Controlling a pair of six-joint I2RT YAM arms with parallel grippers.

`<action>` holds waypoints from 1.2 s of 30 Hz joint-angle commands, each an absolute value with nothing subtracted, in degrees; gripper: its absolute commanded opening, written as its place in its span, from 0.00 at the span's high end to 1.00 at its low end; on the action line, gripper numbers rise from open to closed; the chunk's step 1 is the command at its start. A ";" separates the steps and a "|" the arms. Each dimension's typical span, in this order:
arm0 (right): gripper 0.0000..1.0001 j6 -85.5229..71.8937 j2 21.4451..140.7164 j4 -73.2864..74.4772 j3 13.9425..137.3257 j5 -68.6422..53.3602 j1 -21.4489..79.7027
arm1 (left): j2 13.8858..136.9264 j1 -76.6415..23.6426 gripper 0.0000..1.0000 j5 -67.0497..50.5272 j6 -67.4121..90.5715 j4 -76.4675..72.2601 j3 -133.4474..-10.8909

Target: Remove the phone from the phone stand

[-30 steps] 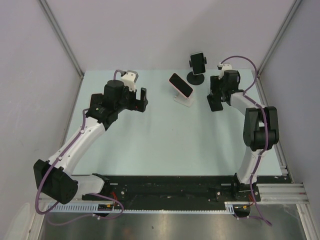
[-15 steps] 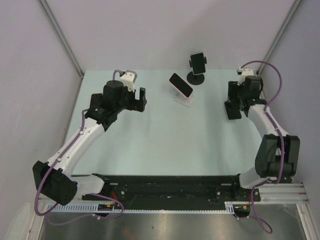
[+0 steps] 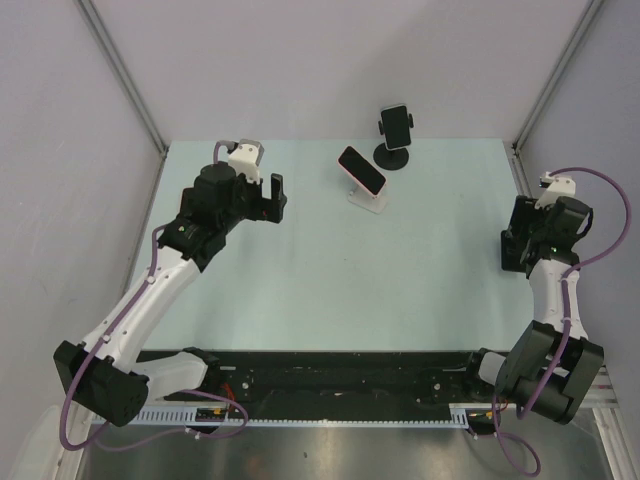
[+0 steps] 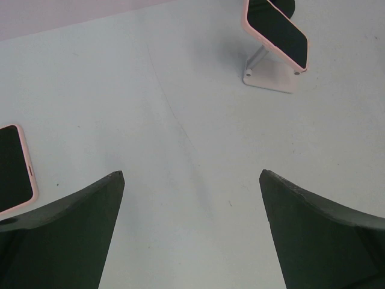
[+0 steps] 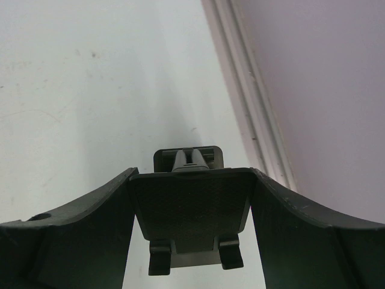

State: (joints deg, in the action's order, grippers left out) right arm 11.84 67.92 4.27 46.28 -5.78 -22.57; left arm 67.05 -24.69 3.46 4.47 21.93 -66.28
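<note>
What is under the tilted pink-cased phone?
A white stand: its neck and flat base show below the phone. Where the stand meets the phone's back is covered by the phone itself.

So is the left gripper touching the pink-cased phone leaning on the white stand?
Apart. In the left wrist view, bare pale table lies between the open left gripper and the pink-cased phone on its white stand.
</note>
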 commanded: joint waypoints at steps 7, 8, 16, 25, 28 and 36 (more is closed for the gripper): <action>0.44 19.51 71.98 -0.88 46.93 -16.00 -27.33 | 62.75 -24.70 0.00 6.24 2.29 19.25 -64.95; 0.43 19.95 72.33 -0.88 47.02 -16.17 -27.33 | 62.84 -24.70 0.00 6.15 2.37 19.16 -64.95; 0.41 20.13 75.67 -0.79 47.02 -15.65 -27.86 | 62.84 -24.70 0.00 5.97 2.11 18.99 -64.78; 0.26 20.04 76.73 -0.44 46.93 -13.89 -28.04 | 62.93 -24.70 0.00 5.89 1.93 18.81 -64.60; 0.18 19.86 77.08 -0.61 46.85 -14.06 -28.12 | 63.10 -24.78 0.00 5.63 1.93 18.81 -64.60; 0.00 19.16 75.95 -0.88 46.41 -13.19 -27.95 | 63.10 -24.70 0.00 5.36 1.76 18.72 -64.60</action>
State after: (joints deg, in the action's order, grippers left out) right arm 19.49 77.12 1.54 46.26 -13.91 -27.77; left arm 64.34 -24.69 5.41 3.53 20.67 -64.51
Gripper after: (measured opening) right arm 0.945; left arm 0.996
